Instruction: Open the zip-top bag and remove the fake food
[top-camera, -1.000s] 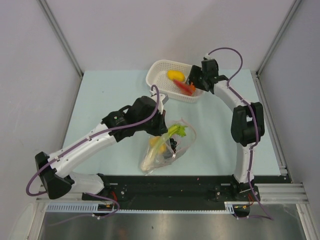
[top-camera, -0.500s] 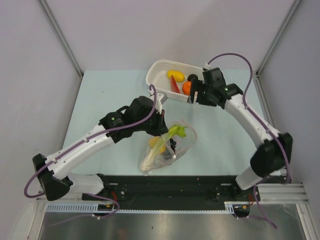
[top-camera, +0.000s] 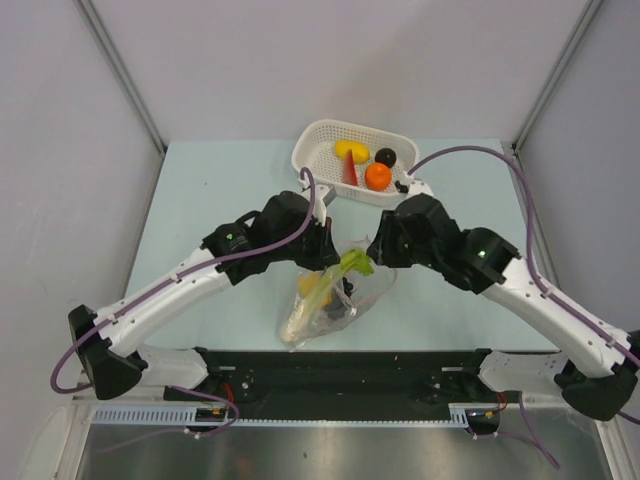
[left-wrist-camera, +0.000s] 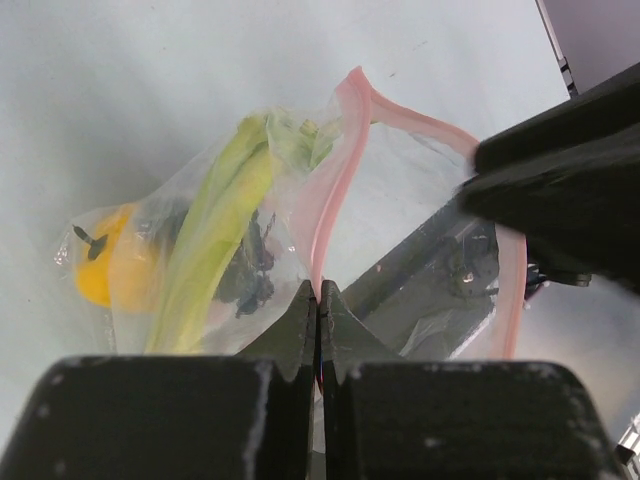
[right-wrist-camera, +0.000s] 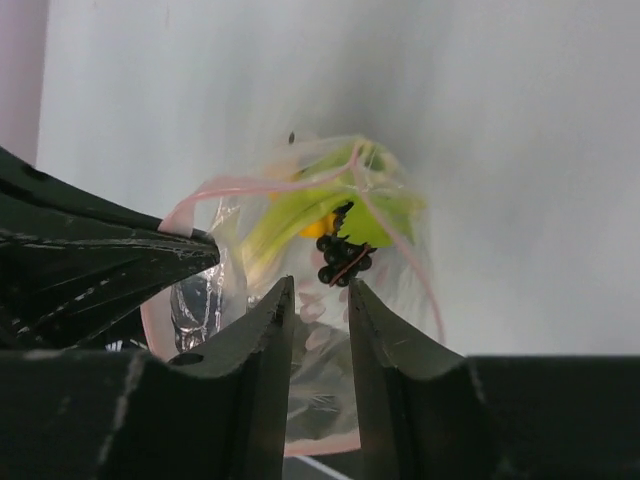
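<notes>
Bag (top-camera: 335, 290): on the table (top-camera: 200, 190), between my arms, mouth open.
Left pincer (left-wrist-camera: 318, 300): clenched on the pink strip (left-wrist-camera: 335, 180).
Right pincer (right-wrist-camera: 318, 300): jaws narrowly apart at the mouth, holding nothing.
Done: four food pieces (top-camera: 377, 176) lie in the basket (top-camera: 303, 150).
Left: stalk (left-wrist-camera: 215, 230), yellow fruit (left-wrist-camera: 100, 270) and dark cluster (right-wrist-camera: 340, 262) inside.

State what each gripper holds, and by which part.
Left gripper pinches the zip-top bag by its pink zip strip. Right gripper, jaws apart, holds nothing.
</notes>
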